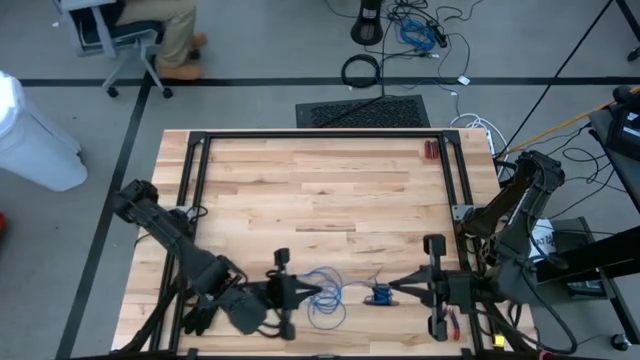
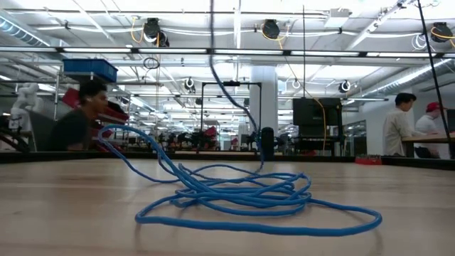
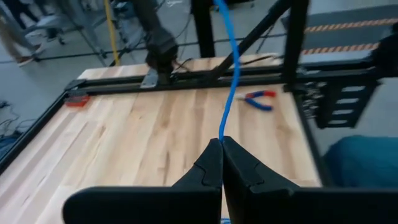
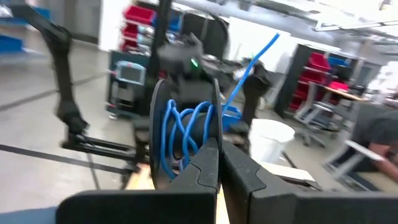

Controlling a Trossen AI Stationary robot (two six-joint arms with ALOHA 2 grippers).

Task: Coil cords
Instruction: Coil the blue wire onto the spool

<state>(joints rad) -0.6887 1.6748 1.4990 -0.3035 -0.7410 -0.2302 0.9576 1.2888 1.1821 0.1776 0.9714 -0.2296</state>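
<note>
i see both arms reaching inward at the bottom centre of the high view. left gripper is clamped on the blue cord; right gripper pinches its wound bundle beside the loose loops.

Grey concrete floor crossed by black tape lines, a grated black floor mat, a white bin; bright ceiling strip lights, a white column.
</note>
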